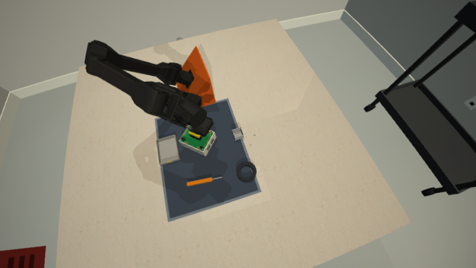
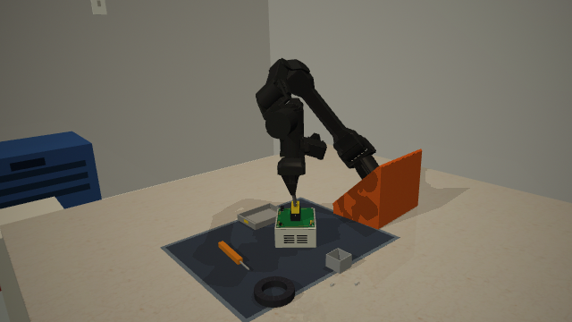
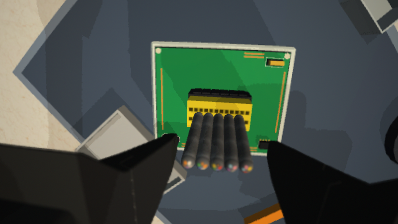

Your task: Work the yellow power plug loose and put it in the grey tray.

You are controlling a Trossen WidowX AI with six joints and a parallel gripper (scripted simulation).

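The yellow power plug (image 1: 194, 134) (image 2: 295, 207) (image 3: 219, 106) stands upright in the black socket (image 2: 295, 216) (image 3: 220, 93) on the green circuit board (image 1: 193, 142) (image 2: 308, 217) (image 3: 220, 65). Dark cables rise from the plug's top towards the wrist camera. My gripper (image 2: 293, 198) (image 3: 222, 145) is open above the board, one finger on each side of the cables, with a gap on both sides in the wrist view. How low the fingertips reach beside the plug is hard to tell. The grey tray (image 1: 168, 150) (image 2: 261, 216) (image 3: 112, 136) holds nothing that I can see.
An orange wedge-shaped block (image 1: 198, 78) (image 2: 399, 192) stands behind the board, near the arm. An orange screwdriver (image 1: 199, 182) (image 2: 230, 252), a black ring (image 1: 240, 178) (image 2: 273, 301) and a small grey box (image 1: 238, 134) (image 2: 339, 263) lie around the dark mat (image 1: 182, 205) (image 2: 201, 255).
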